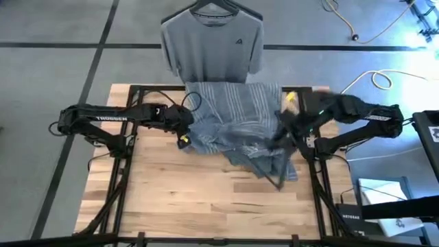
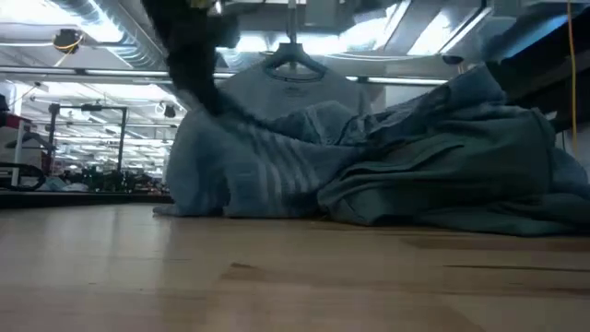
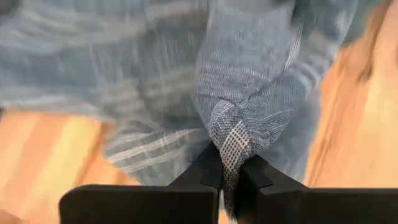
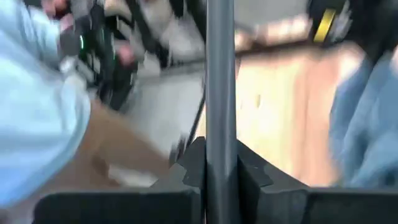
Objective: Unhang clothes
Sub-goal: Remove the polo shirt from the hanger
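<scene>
While the striped shirt point(image 1: 233, 116) lies heaped across the upper middle of the worktop point(image 1: 199, 199) in the high view, both arms are busy with it. The left tool point(image 3: 229, 180) sits at the heap's left edge and is clenched on a bunched fold of the striped cloth, which the left wrist view shows pinched tight between its fingers. The right tool point(image 4: 221, 168) is over the heap's right side, clamped on a thin dark bar that appears to be the hanger point(image 1: 280, 161); in the high view that bar angles down toward the lower right of the shirt.

Judging by this, the step in hand is drawing the hanger out of the striped shirt while the cloth is held back. To do it well, the left tool should keep its pinch firm and low, so the fabric does not trail along. The right one would best pull along the line of the hanger's arm, out through the neck opening, not sideways, where the end could snag in a sleeve or seam. A slow, steady draw suits soft cloth.

At the top centre of the high view, beyond the worktop's far edge, the grey T-shirt point(image 1: 212, 44) is on its own hanger point(image 1: 217, 8).
</scene>
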Controlling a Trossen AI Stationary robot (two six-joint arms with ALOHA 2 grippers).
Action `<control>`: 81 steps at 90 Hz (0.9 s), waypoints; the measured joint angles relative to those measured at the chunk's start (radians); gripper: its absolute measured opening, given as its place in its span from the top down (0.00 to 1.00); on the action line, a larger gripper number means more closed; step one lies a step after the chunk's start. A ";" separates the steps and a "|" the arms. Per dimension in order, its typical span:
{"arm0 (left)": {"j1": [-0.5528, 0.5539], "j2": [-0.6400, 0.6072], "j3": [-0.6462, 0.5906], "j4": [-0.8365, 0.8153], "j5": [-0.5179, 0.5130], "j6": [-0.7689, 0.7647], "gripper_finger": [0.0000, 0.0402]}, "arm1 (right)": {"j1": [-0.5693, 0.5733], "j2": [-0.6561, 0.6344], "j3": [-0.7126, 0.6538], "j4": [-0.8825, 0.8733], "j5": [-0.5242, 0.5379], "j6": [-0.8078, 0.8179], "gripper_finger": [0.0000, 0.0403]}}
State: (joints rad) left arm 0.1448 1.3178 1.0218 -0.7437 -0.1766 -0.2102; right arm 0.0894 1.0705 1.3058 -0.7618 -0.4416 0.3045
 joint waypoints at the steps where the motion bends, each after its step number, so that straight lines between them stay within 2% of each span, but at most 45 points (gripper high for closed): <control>1: 0.000 0.000 -0.005 0.003 0.002 -0.010 1.00 | 0.002 0.000 -0.014 0.006 -0.005 0.008 0.94; 13: 0.000 0.004 -0.078 0.097 0.024 -0.123 1.00 | 0.005 0.004 -0.211 0.182 -0.127 0.108 0.94; 24: -0.003 0.004 -0.119 0.233 0.069 -0.122 1.00 | 0.003 0.043 -0.367 0.347 -0.218 0.187 0.94; 42: -0.008 0.005 -0.185 0.417 0.116 -0.122 0.91 | 0.031 0.187 -0.514 0.399 -0.224 0.194 0.93; 49: -0.005 0.005 -0.197 0.415 0.117 -0.151 0.84 | 0.030 0.226 -0.521 0.403 -0.211 0.216 0.83; 61: -0.008 0.005 -0.197 0.419 0.118 -0.178 0.72 | 0.028 0.243 -0.504 0.415 -0.182 0.243 0.58; 70: -0.008 0.005 -0.197 0.419 0.128 -0.181 0.65 | 0.029 0.233 -0.472 0.421 -0.122 0.238 0.41; 81: 0.002 0.005 -0.197 0.399 0.134 -0.200 0.60 | 0.028 0.211 -0.426 0.414 -0.083 0.218 0.28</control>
State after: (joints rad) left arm 0.1466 1.3228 0.8246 -0.3449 -0.0429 -0.4099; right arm 0.1176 1.2812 0.8802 -0.3481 -0.5250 0.5222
